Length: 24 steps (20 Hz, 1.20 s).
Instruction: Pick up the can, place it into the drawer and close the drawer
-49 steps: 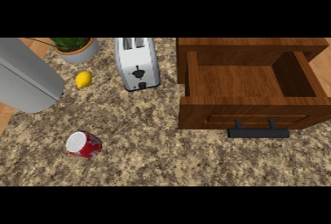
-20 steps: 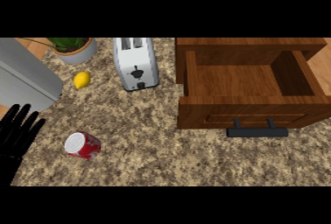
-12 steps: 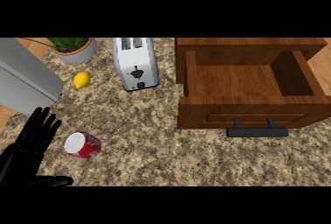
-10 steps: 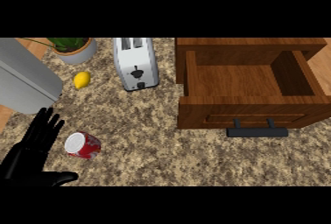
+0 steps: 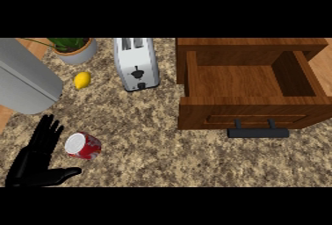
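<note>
Change since the earlier views: the left hand (image 5: 37,160), absent at first, has come in from the lower left corner and advanced along the counter (image 5: 156,154) until its fingers (image 5: 48,132) lie just beside the can (image 5: 82,145). Nothing else has shifted.

Left hand: black, spread flat, fingers straight and pointing up the view, thumb (image 5: 63,174) stretched toward the right below the can. Released; holding nothing. Whether a fingertip actually touches the can cannot be told.

Right hand: not in sight.

Can: red with a pale end, standing upright on the speckled counter at lower left, in the crook between the fingers and thumb.

Drawer (image 5: 250,94): wooden, pulled open, well apart from the can at the right; dark handle (image 5: 258,132) on its front.

Also present: toaster (image 5: 136,63), lemon (image 5: 81,80), potted plant (image 5: 74,47), a large grey curved object (image 5: 26,79) at the left edge.

Step in hand, as judged: closing on the can. To do it well, the palm should slide a little further right so the can sits fully between thumb and fingers before they curl; a round can standing upright may tip if nudged from one side only.
</note>
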Motion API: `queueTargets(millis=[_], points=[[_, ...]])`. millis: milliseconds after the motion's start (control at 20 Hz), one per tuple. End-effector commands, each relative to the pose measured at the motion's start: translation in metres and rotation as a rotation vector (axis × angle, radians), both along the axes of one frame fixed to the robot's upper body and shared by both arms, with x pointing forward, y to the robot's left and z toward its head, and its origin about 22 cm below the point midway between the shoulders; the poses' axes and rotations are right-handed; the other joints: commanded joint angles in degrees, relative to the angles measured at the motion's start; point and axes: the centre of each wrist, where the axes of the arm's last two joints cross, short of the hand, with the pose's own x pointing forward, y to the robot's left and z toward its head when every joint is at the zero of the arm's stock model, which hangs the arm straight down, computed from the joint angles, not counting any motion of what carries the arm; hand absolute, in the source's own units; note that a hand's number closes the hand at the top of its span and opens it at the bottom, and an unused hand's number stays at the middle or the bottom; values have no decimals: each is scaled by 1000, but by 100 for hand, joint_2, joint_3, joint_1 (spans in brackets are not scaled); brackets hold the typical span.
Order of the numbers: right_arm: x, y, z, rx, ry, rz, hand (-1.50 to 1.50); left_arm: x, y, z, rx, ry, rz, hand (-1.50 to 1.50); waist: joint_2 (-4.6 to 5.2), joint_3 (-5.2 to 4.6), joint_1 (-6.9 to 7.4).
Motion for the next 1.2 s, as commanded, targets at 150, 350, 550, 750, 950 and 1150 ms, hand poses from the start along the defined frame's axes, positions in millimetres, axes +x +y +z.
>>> queueTargets(millis=[150, 350, 550, 750, 950, 1150], points=[[4, 19, 16, -1, -15, -7, -150, -11, 39, -34, 10, 19, 51, -150, 5, -3, 7], [-5, 7, 22, -15, -10, 9, -150, 7, 31, -51, 8, 33, 36, -150, 2, -2, -11], [-5, 3, 13, -13, -19, -1, -150, -1, 5, -77, -14, 74, -1, -150, 1, 0, -7], [-14, -2, 5, -5, -13, 3, -150, 4, 23, -92, -32, 59, 40, -150, 2, -1, -30], [-14, -18, 9, -8, 2, 3, -150, 6, 10, -81, -46, 86, -1, -150, -5, 3, 5], [-4, 3, 19, 0, -7, -9, -150, 0, -2, -112, -76, 75, -6, -150, 2, 0, 4]])
